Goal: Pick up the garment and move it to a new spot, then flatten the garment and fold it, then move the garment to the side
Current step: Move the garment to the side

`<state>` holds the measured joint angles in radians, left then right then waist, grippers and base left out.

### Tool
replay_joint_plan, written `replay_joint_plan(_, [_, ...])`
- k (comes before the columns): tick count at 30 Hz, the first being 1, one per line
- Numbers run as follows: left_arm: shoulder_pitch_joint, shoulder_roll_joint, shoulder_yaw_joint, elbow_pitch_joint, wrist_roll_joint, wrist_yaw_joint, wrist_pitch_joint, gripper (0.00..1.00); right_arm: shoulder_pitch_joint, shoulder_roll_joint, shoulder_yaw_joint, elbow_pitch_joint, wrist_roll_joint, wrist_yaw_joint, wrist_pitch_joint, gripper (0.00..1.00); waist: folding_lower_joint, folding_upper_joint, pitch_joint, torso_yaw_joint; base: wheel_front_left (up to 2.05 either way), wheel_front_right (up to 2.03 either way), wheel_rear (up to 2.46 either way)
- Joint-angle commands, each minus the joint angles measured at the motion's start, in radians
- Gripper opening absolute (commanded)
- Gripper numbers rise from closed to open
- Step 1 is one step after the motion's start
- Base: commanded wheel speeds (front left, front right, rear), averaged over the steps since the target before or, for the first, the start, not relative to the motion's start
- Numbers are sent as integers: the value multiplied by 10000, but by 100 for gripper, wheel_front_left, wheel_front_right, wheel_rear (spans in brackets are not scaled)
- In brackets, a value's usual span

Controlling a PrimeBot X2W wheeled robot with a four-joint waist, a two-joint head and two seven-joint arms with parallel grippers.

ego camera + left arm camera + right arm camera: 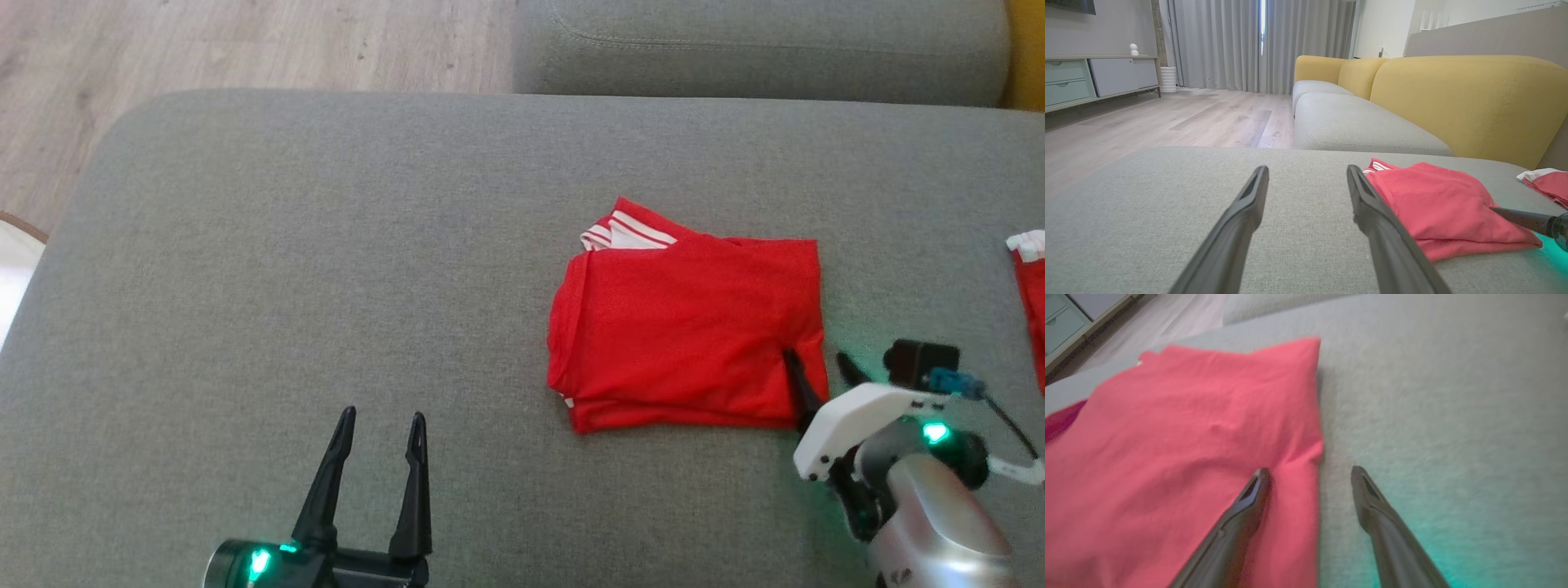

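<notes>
the left gripper [384, 416] hangs over the bare grey cushion [245, 286], fingers parted. right of it lies the folded red garment [694, 327]. the right gripper [815, 356], fingers spread, straddles its right edge.

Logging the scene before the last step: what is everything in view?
Folded garment: one, red with white trim, right of centre on cushion.
Second garment: one, red and white, cushion's right edge, cut off.
Cushion: one, grey, under both garments.
Sofa: one, grey seat, yellow back, beyond cushion.
Floor: pale wood, far left.
Curtains: grey, far wall.
Cabinet: one, green and white, by curtains.
Left end effector: one, dark, open, above bare cushion.
Right end effector: one, dark, open, straddling folded garment's right edge.
</notes>
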<state>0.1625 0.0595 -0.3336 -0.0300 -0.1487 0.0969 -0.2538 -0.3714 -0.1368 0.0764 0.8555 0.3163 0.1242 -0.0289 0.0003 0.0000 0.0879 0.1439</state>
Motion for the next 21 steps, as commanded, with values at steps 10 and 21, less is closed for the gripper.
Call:
replay_joint_plan(10, [-344,-93,251,-569,76,216,-80,100,-713,-566,1303,645,1201,65,-545,0,-3,0,136,-355,0,0,0])
replay_joint_plan(21, [-1174,-93,466,-876,232,881,-80,100,-2131,-3576,1497,234,1233,65,-663,0,-3,0,1453,-2019,0,0,0])
